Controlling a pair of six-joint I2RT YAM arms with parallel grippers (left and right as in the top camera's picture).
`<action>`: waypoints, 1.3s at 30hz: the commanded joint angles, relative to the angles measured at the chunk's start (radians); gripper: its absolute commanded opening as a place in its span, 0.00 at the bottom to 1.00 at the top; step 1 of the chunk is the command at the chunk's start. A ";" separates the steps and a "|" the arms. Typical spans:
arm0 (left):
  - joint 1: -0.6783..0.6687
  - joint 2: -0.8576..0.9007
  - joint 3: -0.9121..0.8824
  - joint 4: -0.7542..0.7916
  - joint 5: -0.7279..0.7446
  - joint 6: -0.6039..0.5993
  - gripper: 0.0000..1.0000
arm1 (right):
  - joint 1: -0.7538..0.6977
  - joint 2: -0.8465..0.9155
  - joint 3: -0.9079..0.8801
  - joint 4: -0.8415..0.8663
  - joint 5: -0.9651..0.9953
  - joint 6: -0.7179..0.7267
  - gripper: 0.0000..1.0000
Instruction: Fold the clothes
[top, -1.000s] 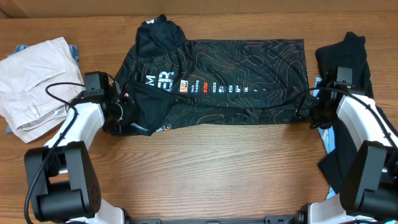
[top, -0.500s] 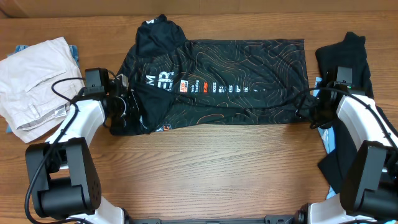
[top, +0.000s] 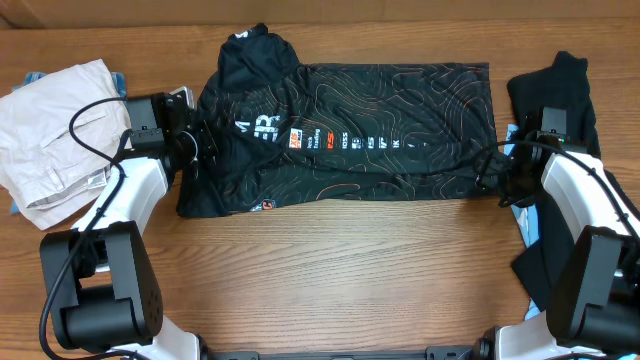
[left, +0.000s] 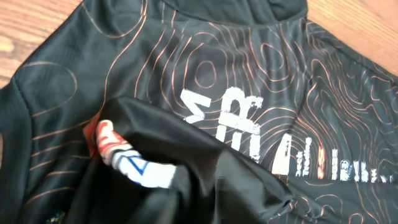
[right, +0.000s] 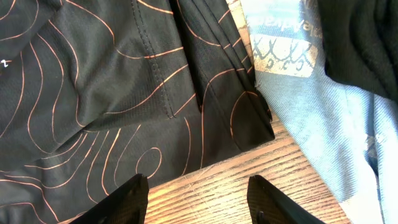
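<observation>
The black jersey (top: 350, 135) with orange contour lines and sponsor logos lies spread across the far middle of the table, collar end to the left. My left gripper (top: 197, 146) is at its left end, opening on a fold of the jersey. In the left wrist view that fold (left: 186, 180) hangs close to the camera, hides the fingers and shows a white label. My right gripper (top: 490, 182) is open and empty. Its fingers (right: 199, 193) hover over bare wood just off the jersey's near right corner (right: 249, 124).
Off-white trousers (top: 55, 120) lie bunched at the far left. A plain black garment (top: 560, 90) on light blue cloth (right: 311, 93) lies at the right edge, next to my right arm. Bare wooden table (top: 340, 270) spans the front.
My left gripper has moved away from the front edge and slightly right, carrying the jersey's left fold over the body. The right arm has not moved.
</observation>
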 joint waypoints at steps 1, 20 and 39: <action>-0.007 -0.021 0.014 -0.094 -0.002 -0.004 0.52 | 0.005 0.004 -0.012 0.003 0.010 -0.004 0.55; -0.007 -0.020 0.011 -0.454 -0.233 0.030 0.73 | 0.005 0.005 -0.019 0.052 0.028 -0.003 0.59; -0.035 0.105 0.011 -0.474 -0.240 0.029 0.63 | 0.005 0.108 -0.084 0.183 0.028 -0.003 0.31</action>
